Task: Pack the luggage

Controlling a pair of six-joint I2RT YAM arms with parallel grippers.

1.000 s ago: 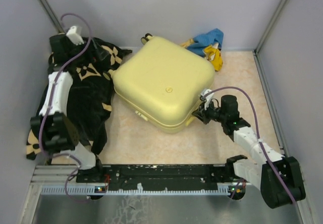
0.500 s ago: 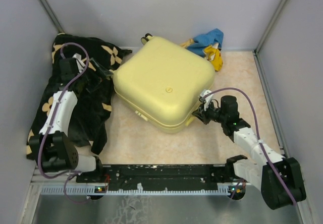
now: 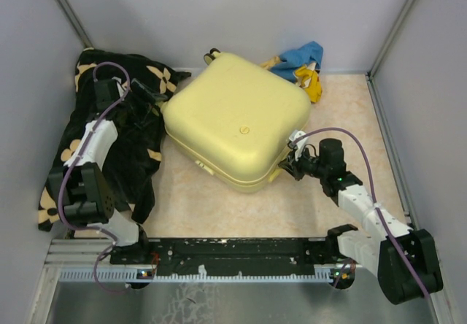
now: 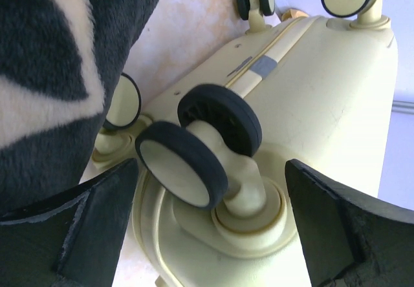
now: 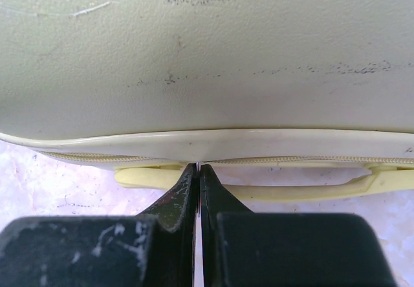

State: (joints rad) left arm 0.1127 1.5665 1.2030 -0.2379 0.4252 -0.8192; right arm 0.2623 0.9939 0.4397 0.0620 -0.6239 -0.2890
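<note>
The luggage (image 3: 233,116), a pale-yellow hard-shell suitcase, lies closed and flat in the middle of the table. My left gripper (image 3: 148,95) is open at its left side. In the left wrist view the fingers (image 4: 97,216) stand wide on either side of a black twin wheel (image 4: 184,164) of the luggage (image 4: 323,106), without touching it. My right gripper (image 3: 287,165) is shut at the near-right edge. Its tips (image 5: 198,166) press against the zipper seam of the luggage (image 5: 207,54), just above the yellow handle (image 5: 291,190). Nothing shows between the jaws.
A black blanket with tan flowers (image 3: 124,141) is heaped against the left wall, under my left arm, and fills the left of the left wrist view (image 4: 52,74). Blue and yellow cloth (image 3: 303,61) lies behind the suitcase at the back right. Grey walls enclose three sides.
My left arm has swung from the back-left corner forward and right, bringing its open gripper to the suitcase's wheels. The right arm and the suitcase have stayed put.
</note>
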